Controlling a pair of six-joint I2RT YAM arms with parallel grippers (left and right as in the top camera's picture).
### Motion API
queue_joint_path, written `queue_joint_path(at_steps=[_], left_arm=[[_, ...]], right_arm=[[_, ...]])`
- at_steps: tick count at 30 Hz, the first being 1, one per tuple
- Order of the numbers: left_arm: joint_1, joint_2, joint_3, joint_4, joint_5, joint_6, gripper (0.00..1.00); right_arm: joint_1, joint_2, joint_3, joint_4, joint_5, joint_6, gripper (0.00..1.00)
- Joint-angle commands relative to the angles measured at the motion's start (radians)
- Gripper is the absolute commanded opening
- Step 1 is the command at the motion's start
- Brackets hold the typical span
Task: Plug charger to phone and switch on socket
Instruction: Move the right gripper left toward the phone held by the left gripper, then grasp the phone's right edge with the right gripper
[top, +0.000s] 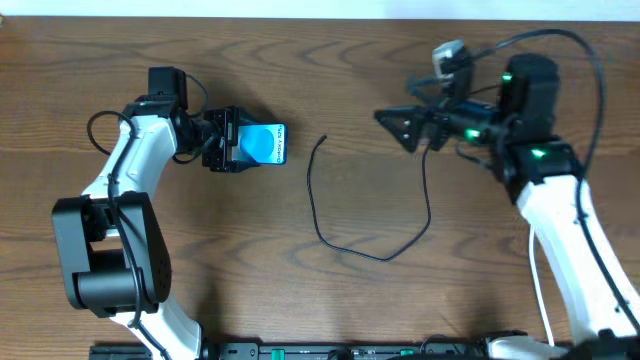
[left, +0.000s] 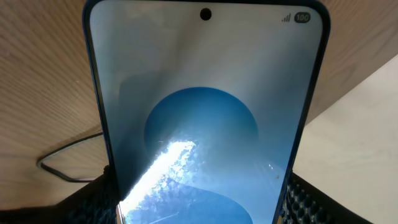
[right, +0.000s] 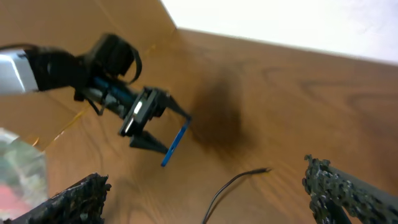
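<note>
Wood-grain tabletop (top: 330, 310): L gripper (top: 232, 141), black ribbed pads, pinches the slim glossy blue-screen phone (top: 266, 143) by its long edges at table's left-centre, thin black charger cable (top: 350, 248) curling loose beside it twd R gripper (top: 400, 125), knobbly fingers (right: 339, 190) spread apart.

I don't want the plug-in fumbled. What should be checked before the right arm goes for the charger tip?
1. Phone clamped in left gripper: ok.
2. Right gripper open: ok, fingers wide apart.
3. Charger tip lying unobstructed on table: ok.
4. Tip held by right gripper: not ok.
5. Phone's port facing the tip: cannot tell.
</note>
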Motion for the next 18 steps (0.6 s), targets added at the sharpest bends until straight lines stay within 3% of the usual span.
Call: queue_joint_path(at_steps=[1, 13, 18], left_arm=[[-0.006, -0.035, -0.002, 0.002, -0.003, 0.013, 0.61], [-0.033, -0.035, -0.002, 0.001, -0.09, 0.021, 0.61], [-0.067, -0.035, -0.003, 0.0, -0.161, 0.036, 0.61]], right_arm=[[0.051, 0.04, 0.017, 0.0, 0.04, 0.039, 0.99], [0.236, 0.21, 0.018, 0.034, 0.04, 0.046, 0.99], [0.245, 0.215, 0.018, 0.016, 0.035, 0.065, 0.99]])
